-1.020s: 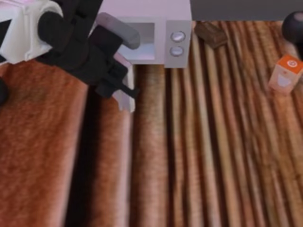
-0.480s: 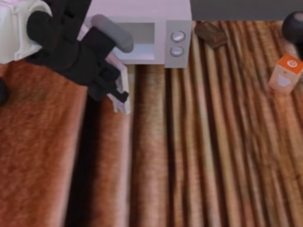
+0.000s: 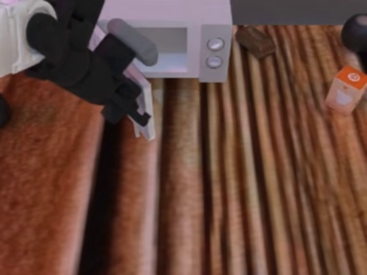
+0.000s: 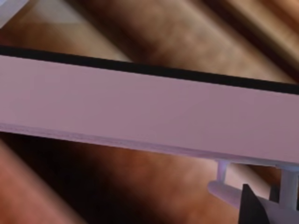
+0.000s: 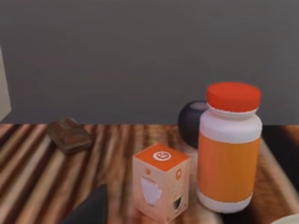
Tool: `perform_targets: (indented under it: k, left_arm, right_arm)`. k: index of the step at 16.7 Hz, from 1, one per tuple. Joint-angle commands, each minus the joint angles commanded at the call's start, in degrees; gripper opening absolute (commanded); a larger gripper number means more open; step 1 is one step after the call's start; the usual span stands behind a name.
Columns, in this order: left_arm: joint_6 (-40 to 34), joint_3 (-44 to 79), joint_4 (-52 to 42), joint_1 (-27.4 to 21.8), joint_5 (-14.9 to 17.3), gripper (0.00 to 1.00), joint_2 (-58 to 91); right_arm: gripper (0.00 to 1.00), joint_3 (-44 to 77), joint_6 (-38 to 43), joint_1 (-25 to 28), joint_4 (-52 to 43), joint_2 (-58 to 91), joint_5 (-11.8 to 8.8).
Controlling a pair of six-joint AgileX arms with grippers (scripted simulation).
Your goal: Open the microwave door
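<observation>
At the front left corner of the small light-grey boxy microwave (image 3: 172,40), my left gripper (image 3: 136,114) sits low over the free edge of the flat light-grey microwave door (image 3: 148,109). From above, the dark fingers appear closed on the door's edge or handle, but the contact itself is hidden under the wrist, so I cannot tell for certain whether they grip it or merely hook it. In the left wrist view the door (image 4: 149,112) fills the frame as a long pale band, with its thin bar handle (image 4: 229,193) and one dark fingertip (image 4: 250,210) at the corner.

Door status: swung well out from the cabinet, standing roughly square to the front, edge-on from above. The pale cavity (image 3: 166,48) is exposed, left of the two round silver knobs (image 3: 215,52).

Judgement: task mostly done. What is left, if anything, is a little more swing, then release and withdrawal.

My right gripper (image 5: 91,210) is parked at the table's right (only a dark tip shows), near a small orange-and-white carton (image 5: 161,186) and a white bottle with an orange label and red cap (image 5: 230,149).
</observation>
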Motion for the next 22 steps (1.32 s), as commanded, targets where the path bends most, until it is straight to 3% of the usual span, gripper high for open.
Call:
perform_targets:
  k: [22]
  left_arm:
    - [0.7,-0.23,-0.21,0.05,0.7,0.0,-0.04]
  right_arm:
    - [1.0,0.0,0.0,0.0,0.0,0.0,0.0]
